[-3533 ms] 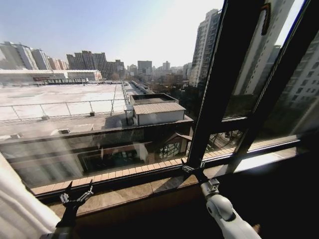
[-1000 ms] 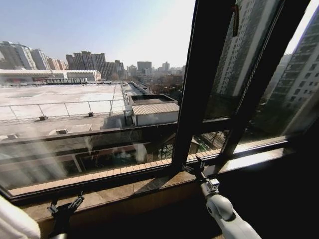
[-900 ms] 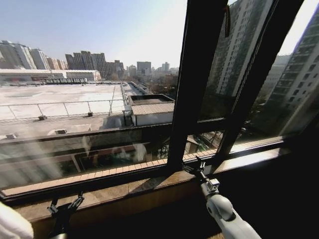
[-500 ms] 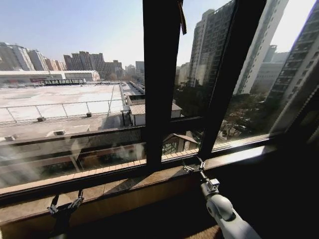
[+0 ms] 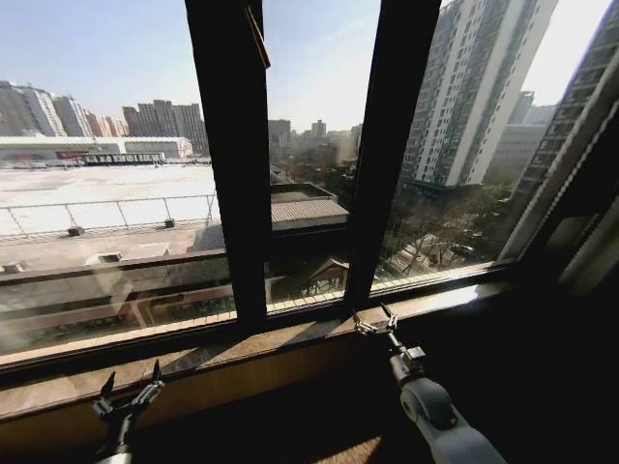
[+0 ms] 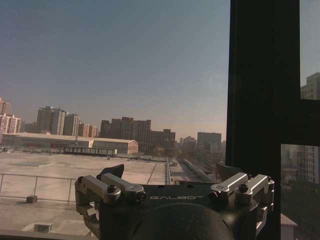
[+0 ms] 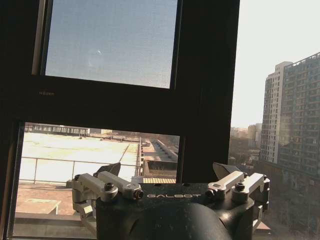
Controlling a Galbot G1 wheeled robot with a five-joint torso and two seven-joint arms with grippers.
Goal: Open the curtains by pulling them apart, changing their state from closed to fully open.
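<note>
- In the head view the left gripper [image 5: 128, 385] sits at the lower left of the frame, its two fingers spread apart with nothing between them, in front of the wooden window sill [image 5: 242, 353].
- The right gripper [image 5: 373, 320] is low and just right of centre, fingers also spread and empty, its tips close to the sill below the dark window frame [image 5: 227, 164].
- A pale strip at the far right edge, beside the frame, may be a curtain [image 5: 597, 256]; I cannot tell for sure.
- The glass shows a flat rooftop [image 5: 106, 193] at the left and a tall tower block [image 5: 474, 87] at the upper right.
- In the left wrist view the left gripper [image 6: 175, 172] faces open sky beside a dark upright of the frame [image 6: 262, 100].
- In the right wrist view the right gripper [image 7: 170, 170] points at the window frame [image 7: 205, 90].
</note>
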